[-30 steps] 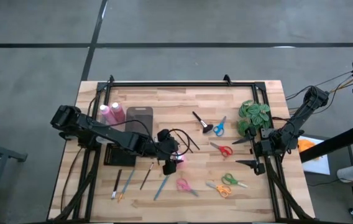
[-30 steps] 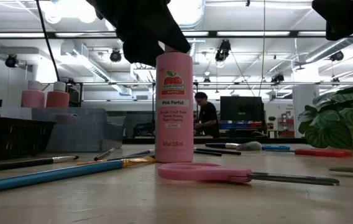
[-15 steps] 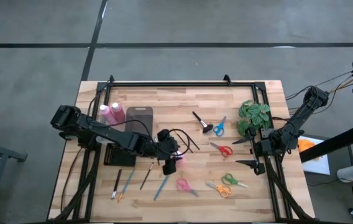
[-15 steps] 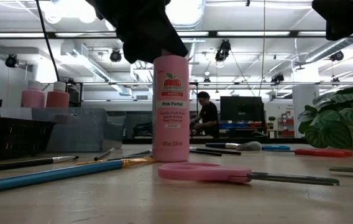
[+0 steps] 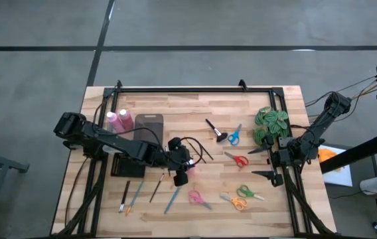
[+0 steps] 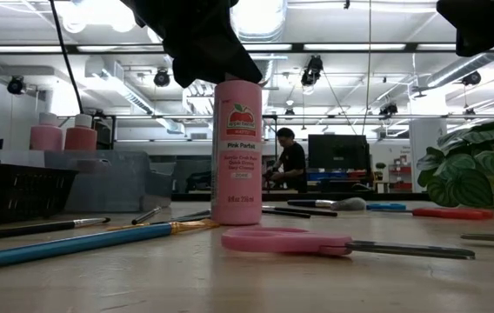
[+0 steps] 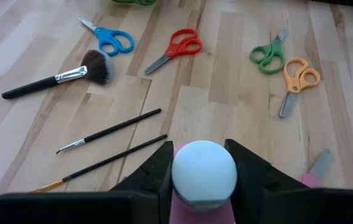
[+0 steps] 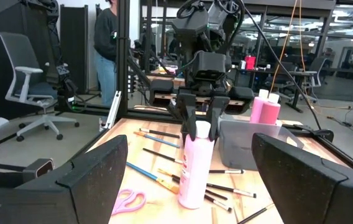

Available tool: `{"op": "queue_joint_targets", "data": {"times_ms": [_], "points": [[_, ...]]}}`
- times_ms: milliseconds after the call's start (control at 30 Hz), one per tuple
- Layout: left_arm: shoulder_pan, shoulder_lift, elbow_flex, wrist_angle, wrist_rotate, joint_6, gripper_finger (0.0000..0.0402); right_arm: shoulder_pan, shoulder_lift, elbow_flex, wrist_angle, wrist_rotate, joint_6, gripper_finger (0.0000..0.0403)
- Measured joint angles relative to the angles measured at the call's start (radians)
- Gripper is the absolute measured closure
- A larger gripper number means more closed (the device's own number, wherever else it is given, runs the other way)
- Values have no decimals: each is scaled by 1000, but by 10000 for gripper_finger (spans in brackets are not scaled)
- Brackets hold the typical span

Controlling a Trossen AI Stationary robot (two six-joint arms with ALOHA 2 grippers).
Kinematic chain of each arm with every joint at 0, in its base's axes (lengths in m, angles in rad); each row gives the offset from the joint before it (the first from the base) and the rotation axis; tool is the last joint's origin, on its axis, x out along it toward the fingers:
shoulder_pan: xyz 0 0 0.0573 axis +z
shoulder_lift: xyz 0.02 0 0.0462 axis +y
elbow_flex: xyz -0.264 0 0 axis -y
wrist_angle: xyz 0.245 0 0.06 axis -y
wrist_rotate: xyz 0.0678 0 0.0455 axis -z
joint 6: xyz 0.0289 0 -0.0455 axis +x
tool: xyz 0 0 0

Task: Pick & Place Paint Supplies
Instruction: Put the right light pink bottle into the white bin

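Wood table [image 5: 175, 106] w/ scissors [image 5: 234, 135], brushes [image 5: 172, 200], pink bottle [image 6: 237, 152], plant [image 5: 271, 124].

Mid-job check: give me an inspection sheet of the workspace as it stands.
Surface: wooden table, black frame rails.
Job's things: pink bottle upright mid-table; two more pink bottles at the grey bin; thin paintbrushes loose at the front; stubby black brush.
Clutter: five scissors; plant.
Grippers: left gripper fingers either side of the bottle's white cap; right gripper open, waiting at the right edge.
Cables: black cable looped by the left wrist.
Surroundings: person beyond the table.
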Motion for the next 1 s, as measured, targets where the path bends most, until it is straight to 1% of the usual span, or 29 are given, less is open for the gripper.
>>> {"op": "queue_joint_targets", "data": {"times_ms": [400, 767, 900, 1000], "points": [[0, -1, 2, 1, 0, 3, 297, 0, 0, 0, 0, 0, 1, 62], [-1, -3, 63, -17, 6, 37, 297, 0, 0, 0, 0, 0, 1, 62], [-1, -5, 110, -85, 4, 52, 297, 0, 0, 0, 0, 0, 1, 62], [-1, -13, 160, -171, -15, 48, 297, 0, 0, 0, 0, 0, 0, 62]]}}
